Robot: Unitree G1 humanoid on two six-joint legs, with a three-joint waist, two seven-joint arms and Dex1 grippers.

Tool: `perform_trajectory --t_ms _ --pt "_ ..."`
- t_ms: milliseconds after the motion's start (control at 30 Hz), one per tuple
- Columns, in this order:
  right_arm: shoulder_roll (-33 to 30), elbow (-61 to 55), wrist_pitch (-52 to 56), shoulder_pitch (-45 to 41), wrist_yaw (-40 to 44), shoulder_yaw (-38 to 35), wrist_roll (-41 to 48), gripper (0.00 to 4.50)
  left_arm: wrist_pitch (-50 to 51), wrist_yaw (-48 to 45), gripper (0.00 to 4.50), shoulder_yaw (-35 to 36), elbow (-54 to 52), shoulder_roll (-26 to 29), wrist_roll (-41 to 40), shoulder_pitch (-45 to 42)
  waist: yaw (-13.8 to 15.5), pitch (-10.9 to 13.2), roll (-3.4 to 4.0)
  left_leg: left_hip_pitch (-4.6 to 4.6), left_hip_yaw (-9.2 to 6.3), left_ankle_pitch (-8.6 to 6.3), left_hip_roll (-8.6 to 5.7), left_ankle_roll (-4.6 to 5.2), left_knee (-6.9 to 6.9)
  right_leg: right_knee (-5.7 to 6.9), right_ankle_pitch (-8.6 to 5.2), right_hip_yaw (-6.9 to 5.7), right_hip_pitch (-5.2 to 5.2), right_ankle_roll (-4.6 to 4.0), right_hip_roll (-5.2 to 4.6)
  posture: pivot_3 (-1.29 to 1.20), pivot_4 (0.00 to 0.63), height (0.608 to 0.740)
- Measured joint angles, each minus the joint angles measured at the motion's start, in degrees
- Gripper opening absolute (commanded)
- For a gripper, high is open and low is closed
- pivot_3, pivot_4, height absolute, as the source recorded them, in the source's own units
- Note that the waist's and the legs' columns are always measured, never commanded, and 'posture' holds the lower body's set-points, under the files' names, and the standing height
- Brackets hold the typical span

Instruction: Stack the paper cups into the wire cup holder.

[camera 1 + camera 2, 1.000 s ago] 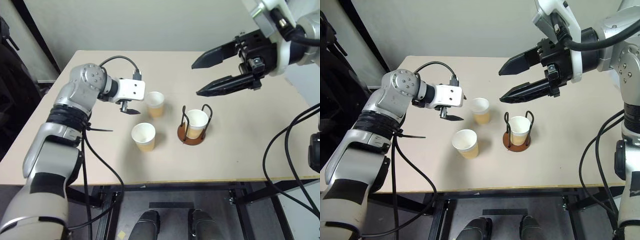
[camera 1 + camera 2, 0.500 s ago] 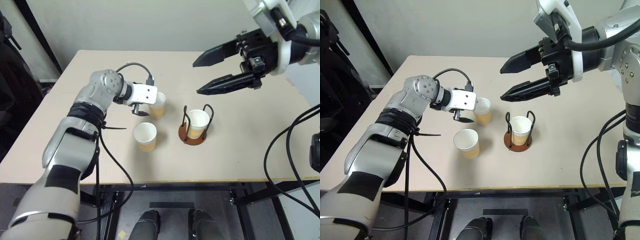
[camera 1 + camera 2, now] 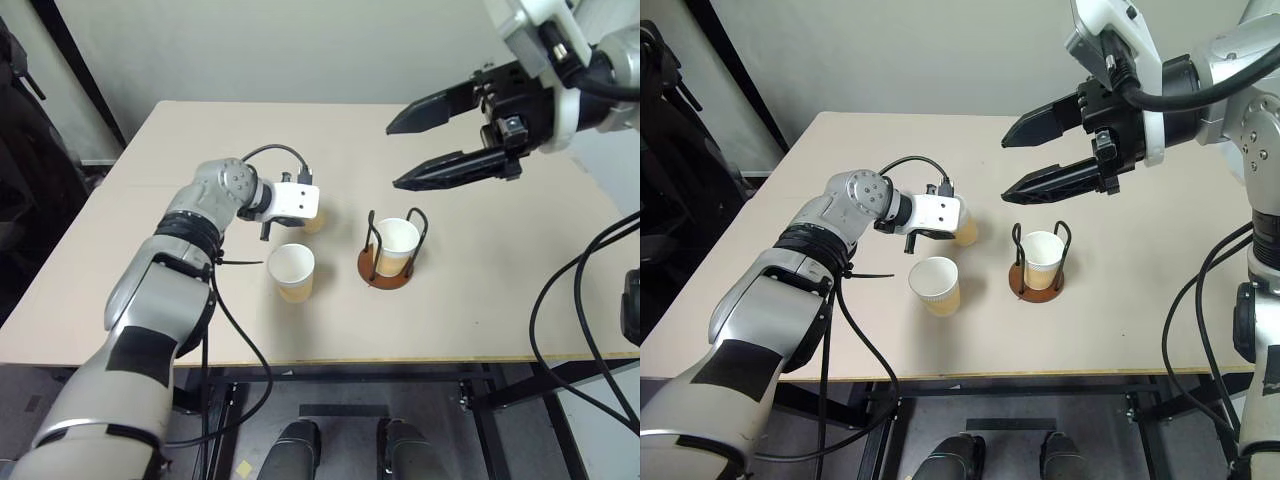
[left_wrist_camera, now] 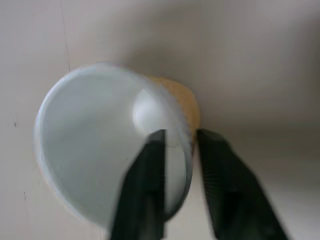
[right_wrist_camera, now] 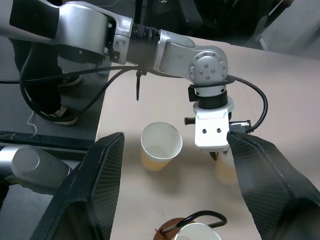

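Paper cup [image 4: 110, 145] seemingly upright, mouth up, pinched by left gripper [image 4: 172, 150].

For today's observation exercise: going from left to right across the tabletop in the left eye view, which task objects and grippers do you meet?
Left gripper, pinching the rim of a mostly hidden paper cup → wire cup holder with a cup inside → right gripper, raised and open.

The left hand [image 4: 175, 150] reaches low toward 3 o'clock, fingers pinched together. The right hand [image 3: 400, 155] hangs high, pointing toward 9 o'clock, fingers spread.
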Motion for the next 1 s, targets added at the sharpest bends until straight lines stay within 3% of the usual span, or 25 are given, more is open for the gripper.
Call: perform_trajectory --t_ms 233,467,700,1000 --pt "-1.81 0.59 -2.17 1.53 0.60 0.66 -0.73 3.39 0.74 -10.89 0.05 3.02 -1.37 1.50 -4.39 -2.24 0.24 0.00 -0.01 -0.13 -0.08 0.01 -0.12 0.11 0.21 -0.04 0.05 0.08 0.03 0.03 -0.10 0.00 0.150 0.740" --pt "-5.71 3.09 -8.17 6.92 3.01 3.51 -4.56 3.39 9.33 -29.47 0.05 7.17 -14.95 4.75 -15.85 -4.15 0.25 -0.01 -0.02 -0.36 -0.07 0.06 -0.25 0.24 0.30 -0.09 0.11 -0.15 -0.06 0.15 0.00 0.00 0.150 0.740" --pt "-8.59 3.40 -10.98 12.20 2.78 3.65 -6.94 3.39 22.84 -30.32 0.05 4.99 -30.10 10.24 -30.82 -10.07 0.11 -0.01 -0.01 -0.45 -0.01 0.06 -0.05 0.30 0.34 -0.11 0.16 0.03 -0.11 0.25 -0.19 0.00 0.150 0.740" --pt "-11.99 -2.11 -8.20 18.37 0.36 0.96 -6.14 3.39 31.51 -30.48 0.05 -0.64 -33.22 9.49 -44.24 -14.90 0.26 0.01 0.02 -0.35 -0.07 0.13 0.03 0.30 0.41 -0.12 0.25 0.11 0.06 0.36 -0.24 0.00 0.150 0.740"
